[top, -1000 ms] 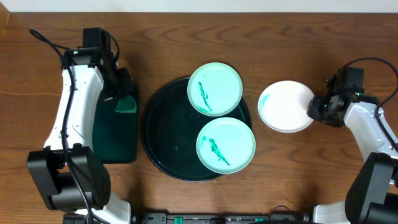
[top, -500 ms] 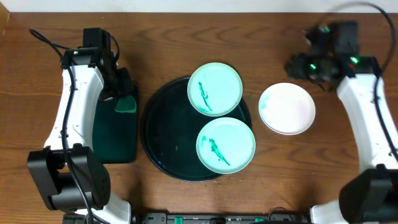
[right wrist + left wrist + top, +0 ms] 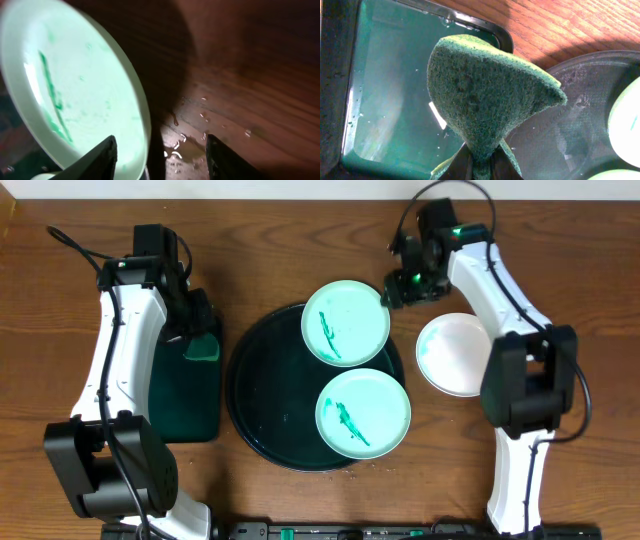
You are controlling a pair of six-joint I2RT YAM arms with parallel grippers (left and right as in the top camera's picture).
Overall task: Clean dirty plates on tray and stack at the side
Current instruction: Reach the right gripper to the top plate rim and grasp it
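The black tray [image 3: 260, 395] holds two mint plates, the far plate [image 3: 346, 322] and the near plate [image 3: 363, 412], both smeared green. The white plate [image 3: 455, 355] sits on the table [image 3: 300, 240] to its right. The left gripper [image 3: 480, 162] pinches a sponge [image 3: 485, 95] over the green tray [image 3: 180, 395] (wet-looking). The right gripper [image 3: 161, 142], fingers spread, straddles the far plate's right rim.

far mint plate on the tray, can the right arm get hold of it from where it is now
Probably yes: the right tool hangs open at the right rim of the far mint plate, which overhangs the tray, and nothing stands between them.
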